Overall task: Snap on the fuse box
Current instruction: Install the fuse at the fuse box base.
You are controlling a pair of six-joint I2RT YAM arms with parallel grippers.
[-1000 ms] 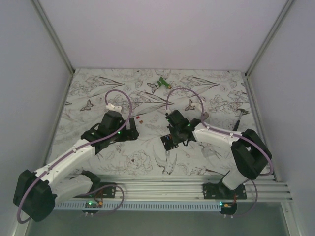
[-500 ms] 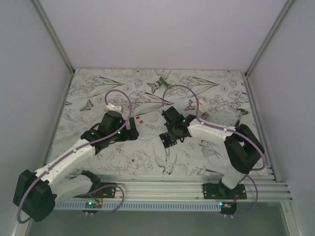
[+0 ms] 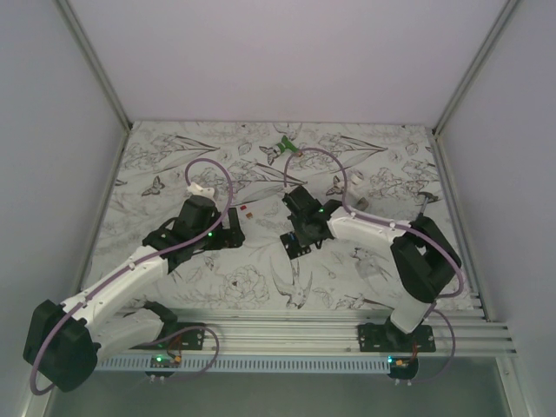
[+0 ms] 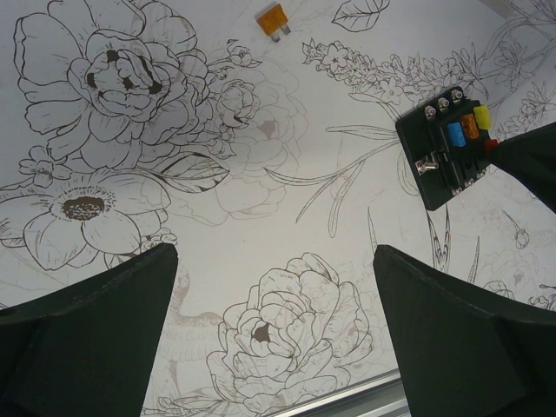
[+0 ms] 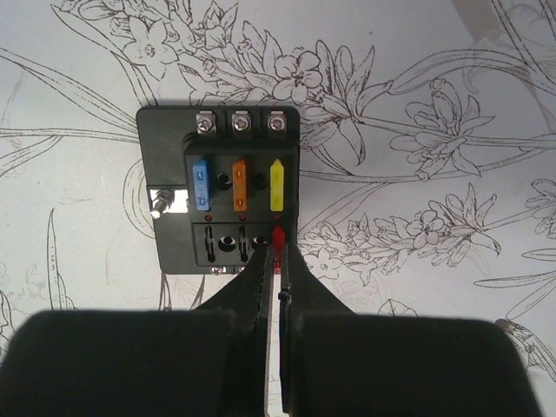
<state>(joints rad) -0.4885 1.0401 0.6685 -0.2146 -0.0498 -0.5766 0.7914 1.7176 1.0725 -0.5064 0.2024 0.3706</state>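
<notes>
The fuse box [image 5: 165,165] lies flat on the flowered table, a black block with blue, orange and yellow fuses in its upper row. It also shows as the fuse box [image 3: 297,248] in the top view and the fuse box [image 4: 432,174] at the right of the left wrist view. My right gripper [image 5: 278,254] is shut on a small red fuse [image 5: 278,235], whose tip sits at the box's lower right slot. My left gripper [image 4: 274,321] hangs open over bare table left of the box, nothing between its fingers. From above, the left gripper [image 3: 233,236] and right gripper [image 3: 304,233] flank the box.
A loose orange fuse [image 4: 272,19] lies on the table beyond the left gripper, and small loose fuses [image 3: 248,208] show between the arms. A green-and-white object [image 3: 285,144] rests near the back wall. The metal rail [image 3: 330,334] runs along the near edge.
The right arm has swung a little left and away, sliding the fuse box along with the red fuse. The left arm has stayed still and open.
</notes>
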